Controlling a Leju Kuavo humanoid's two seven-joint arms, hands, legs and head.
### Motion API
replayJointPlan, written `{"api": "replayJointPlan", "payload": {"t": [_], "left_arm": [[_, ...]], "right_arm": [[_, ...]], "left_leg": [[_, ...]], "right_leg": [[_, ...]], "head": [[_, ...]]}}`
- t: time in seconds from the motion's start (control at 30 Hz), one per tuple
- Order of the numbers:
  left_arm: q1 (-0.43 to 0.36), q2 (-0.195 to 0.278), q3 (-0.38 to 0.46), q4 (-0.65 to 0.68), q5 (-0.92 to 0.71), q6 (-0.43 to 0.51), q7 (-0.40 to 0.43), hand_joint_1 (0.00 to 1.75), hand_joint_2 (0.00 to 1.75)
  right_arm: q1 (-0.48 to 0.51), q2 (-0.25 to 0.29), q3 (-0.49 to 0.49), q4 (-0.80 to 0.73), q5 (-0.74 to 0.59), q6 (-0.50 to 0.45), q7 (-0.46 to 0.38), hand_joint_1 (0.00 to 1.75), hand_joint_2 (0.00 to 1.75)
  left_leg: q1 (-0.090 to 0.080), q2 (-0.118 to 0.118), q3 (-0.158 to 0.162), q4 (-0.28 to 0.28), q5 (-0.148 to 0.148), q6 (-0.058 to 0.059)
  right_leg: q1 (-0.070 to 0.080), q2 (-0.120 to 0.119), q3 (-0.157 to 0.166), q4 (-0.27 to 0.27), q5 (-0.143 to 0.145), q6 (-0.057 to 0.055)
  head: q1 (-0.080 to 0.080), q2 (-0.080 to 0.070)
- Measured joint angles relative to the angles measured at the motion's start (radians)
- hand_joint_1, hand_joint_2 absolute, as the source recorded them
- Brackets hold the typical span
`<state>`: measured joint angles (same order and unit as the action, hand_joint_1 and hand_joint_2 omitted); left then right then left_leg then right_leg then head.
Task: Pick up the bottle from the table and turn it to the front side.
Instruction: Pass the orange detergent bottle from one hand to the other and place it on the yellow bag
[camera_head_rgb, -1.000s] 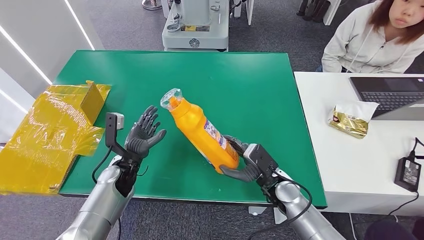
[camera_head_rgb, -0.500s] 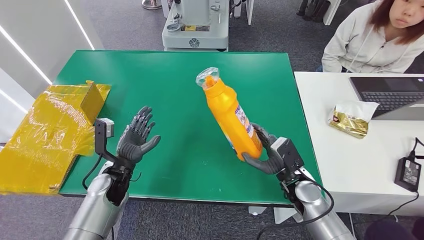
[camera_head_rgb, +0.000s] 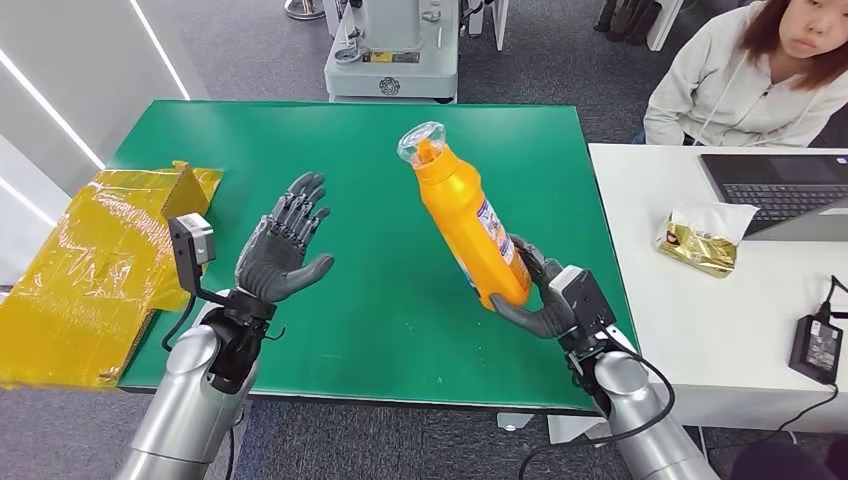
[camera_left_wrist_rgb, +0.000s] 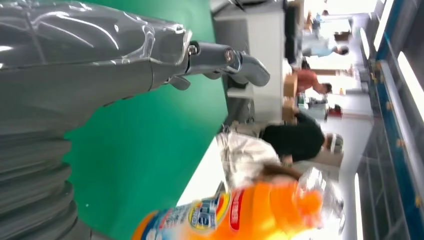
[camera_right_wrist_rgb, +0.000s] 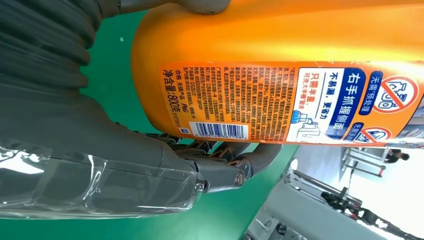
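Orange bottle (camera_head_rgb: 466, 220) up off green table (camera_head_rgb: 380, 300), right of frame centre, held at base by right hand (camera_head_rgb: 540, 300). Long axis tilted, cap toward upper left. Left hand (camera_head_rgb: 282, 255) spread wide, holding nothing, well apart at left.

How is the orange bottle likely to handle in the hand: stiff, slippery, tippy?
The orange bottle looks like stiff plastic, likely keeping shape. Its glossy wall may slip. The right hand holds only its base, so the tilted, tall body probably levers hard against the fingers.
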<state>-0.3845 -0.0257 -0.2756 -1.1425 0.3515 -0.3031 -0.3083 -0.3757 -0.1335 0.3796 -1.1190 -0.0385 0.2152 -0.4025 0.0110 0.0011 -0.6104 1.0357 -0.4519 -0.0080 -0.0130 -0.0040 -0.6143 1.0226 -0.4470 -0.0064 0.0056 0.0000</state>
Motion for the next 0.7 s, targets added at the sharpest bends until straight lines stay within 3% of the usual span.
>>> {"api": "replayJointPlan", "payload": {"t": [0.43,0.7], "left_arm": [[-0.116,-0.090,-0.155,0.196,-0.006,-0.032,-0.047,0.00,1.75],[-0.188,-0.140,-0.213,0.253,0.005,-0.045,-0.024,0.00,1.75]], "right_arm": [[0.016,0.028,0.001,0.007,0.001,-0.026,0.004,1.75,1.75],[0.009,0.036,0.001,0.033,0.011,-0.024,-0.014,1.75,1.75]], "left_leg": [[0.000,-0.001,-0.001,0.001,0.000,0.000],[0.000,-0.001,-0.001,0.001,0.000,0.000]], "right_leg": [[0.000,-0.001,-0.001,0.000,0.000,0.000],[0.000,-0.001,-0.001,0.000,0.000,0.000]], "head": [[0.000,0.000],[0.000,0.000]]}}
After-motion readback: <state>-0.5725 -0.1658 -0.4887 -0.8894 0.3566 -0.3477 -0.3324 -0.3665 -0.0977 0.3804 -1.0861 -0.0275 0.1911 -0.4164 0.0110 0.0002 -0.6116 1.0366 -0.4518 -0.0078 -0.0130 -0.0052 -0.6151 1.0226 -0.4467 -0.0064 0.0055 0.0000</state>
